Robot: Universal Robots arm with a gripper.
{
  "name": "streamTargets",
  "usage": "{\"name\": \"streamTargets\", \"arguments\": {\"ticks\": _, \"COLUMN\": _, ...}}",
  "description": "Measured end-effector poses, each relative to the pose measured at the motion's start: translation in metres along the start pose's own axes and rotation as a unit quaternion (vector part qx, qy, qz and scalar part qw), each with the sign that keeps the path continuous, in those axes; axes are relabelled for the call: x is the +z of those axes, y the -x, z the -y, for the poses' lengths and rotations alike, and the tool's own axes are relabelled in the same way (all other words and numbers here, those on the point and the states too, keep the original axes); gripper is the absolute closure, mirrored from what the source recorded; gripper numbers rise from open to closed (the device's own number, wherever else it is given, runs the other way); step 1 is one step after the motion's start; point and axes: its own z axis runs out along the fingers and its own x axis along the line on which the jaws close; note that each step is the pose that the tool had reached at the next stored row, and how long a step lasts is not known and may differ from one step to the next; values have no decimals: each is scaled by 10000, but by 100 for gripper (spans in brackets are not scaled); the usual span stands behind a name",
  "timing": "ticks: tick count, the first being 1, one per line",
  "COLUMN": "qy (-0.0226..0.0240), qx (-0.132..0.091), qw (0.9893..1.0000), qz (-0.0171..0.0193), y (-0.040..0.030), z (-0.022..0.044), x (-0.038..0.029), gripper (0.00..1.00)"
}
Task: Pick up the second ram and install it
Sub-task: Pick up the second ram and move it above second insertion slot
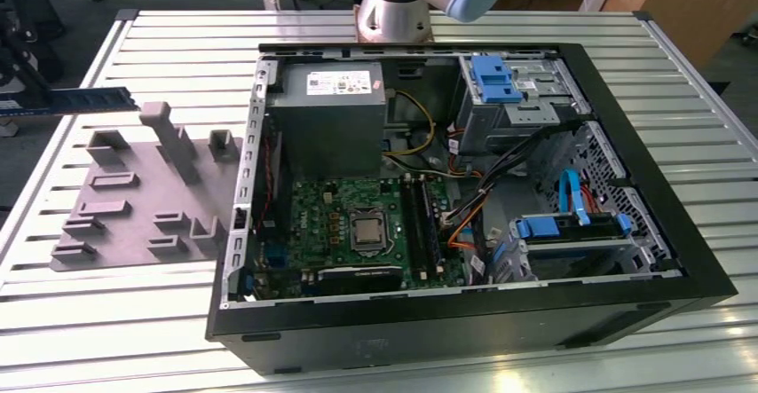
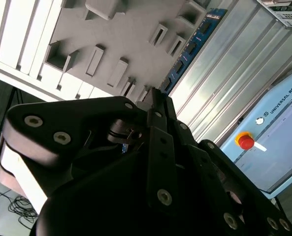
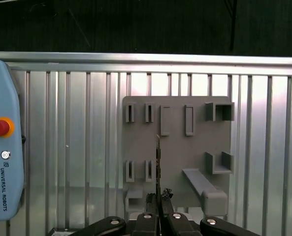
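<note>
Dark blue-green second ram (image 1: 92, 99) is up in the air near the grey holder plate (image 1: 133, 205), at the exterior view's left, well apart from the open pc case (image 1: 474, 335). Gripper (image 3: 159, 199) is clamped around the middle of the stick, seen edge-on in first wrist view.

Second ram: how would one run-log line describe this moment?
gripper: shut on second ram | place: near grey holder plate | computer case: open
</note>
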Motion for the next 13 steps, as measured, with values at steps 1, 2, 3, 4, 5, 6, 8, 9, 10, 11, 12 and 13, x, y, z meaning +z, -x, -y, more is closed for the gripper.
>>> {"name": "streamTargets", "arguments": {"ticks": 1, "qy": 0, "qx": 0, "qw": 10000, "qz": 0, "y": 0, "z": 13, "x": 0, "gripper": 86}}
{"name": "streamTargets", "arguments": {"ticks": 2, "qy": 0, "qx": 0, "qw": 10000, "qz": 0, "y": 0, "z": 25, "x": 1, "gripper": 86}}
{"name": "streamTargets", "arguments": {"ticks": 3, "qy": 0, "qx": 0, "qw": 10000, "qz": 0, "y": 0, "z": 38, "x": 1, "gripper": 86}}
{"name": "streamTargets", "arguments": {"ticks": 4, "qy": 0, "qx": 0, "qw": 10000, "qz": 0, "y": 0, "z": 50, "x": 1, "gripper": 86}}
{"name": "streamTargets", "arguments": {"ticks": 5, "qy": 0, "qx": 0, "qw": 10000, "qz": 0, "y": 0, "z": 64, "x": 2, "gripper": 86}}
{"name": "streamTargets", "arguments": {"ticks": 6, "qy": 0, "qx": 0, "qw": 10000, "qz": 0, "y": 0, "z": 76, "x": 3, "gripper": 86}}
{"name": "streamTargets", "arguments": {"ticks": 8, "qy": 0, "qx": 0, "qw": 10000, "qz": 0, "y": 0, "z": 102, "x": 4, "gripper": 86}}
{"name": "streamTargets", "arguments": {"ticks": 9, "qy": 0, "qx": 0, "qw": 10000, "qz": 0, "y": -1, "z": 115, "x": 4, "gripper": 86}}
{"name": "streamTargets", "arguments": {"ticks": 10, "qy": 0, "qx": 0, "qw": 10000, "qz": 0, "y": 0, "z": 128, "x": 4, "gripper": 86}}
{"name": "streamTargets", "arguments": {"ticks": 11, "qy": 0, "qx": 0, "qw": 10000, "qz": 0, "y": -1, "z": 142, "x": 5, "gripper": 86}}
{"name": "streamTargets", "arguments": {"ticks": 12, "qy": 0, "qx": 0, "qw": 10000, "qz": 0, "y": -1, "z": 154, "x": 6, "gripper": 86}}
{"name": "streamTargets", "arguments": {"ticks": 13, "qy": 0, "qx": 0, "qw": 10000, "qz": 0, "y": -1, "z": 167, "x": 6, "gripper": 86}}
